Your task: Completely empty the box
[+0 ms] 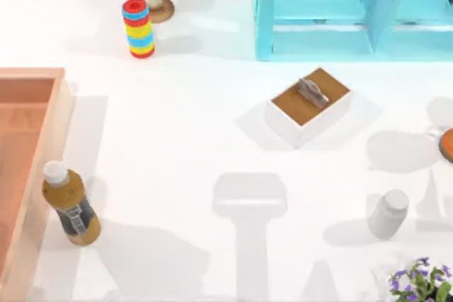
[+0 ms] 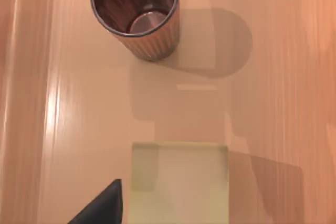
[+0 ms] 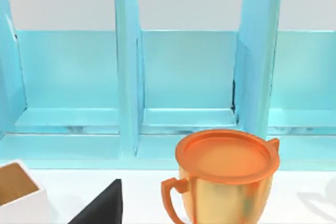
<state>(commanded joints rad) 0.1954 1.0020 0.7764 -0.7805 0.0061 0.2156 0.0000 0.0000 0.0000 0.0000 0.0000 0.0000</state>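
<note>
Sitting at the left edge of the surface (image 1: 212,139), the box (image 1: 32,79) ran out of the top view. Left wrist view looked down into it: a ribbed metal cup (image 2: 135,14) stood upright on its floor, a pale yellow-green block (image 2: 181,182) lay near it, apart. Right wrist view faced an orange-lidded golden mug (image 3: 226,179) before a turquoise rack (image 3: 126,77). Both hands looked empty.

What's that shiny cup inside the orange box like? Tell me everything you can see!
The cup is a round metal-looking tumbler with ribbed sides and a thin shiny rim. It stands upright and open on the box floor, and its dark inside looks empty down to the glinting bottom. Its shadow falls across the floor beside it. A pale yellow block lies nearby, not touching it. Nothing holds the cup.
</note>
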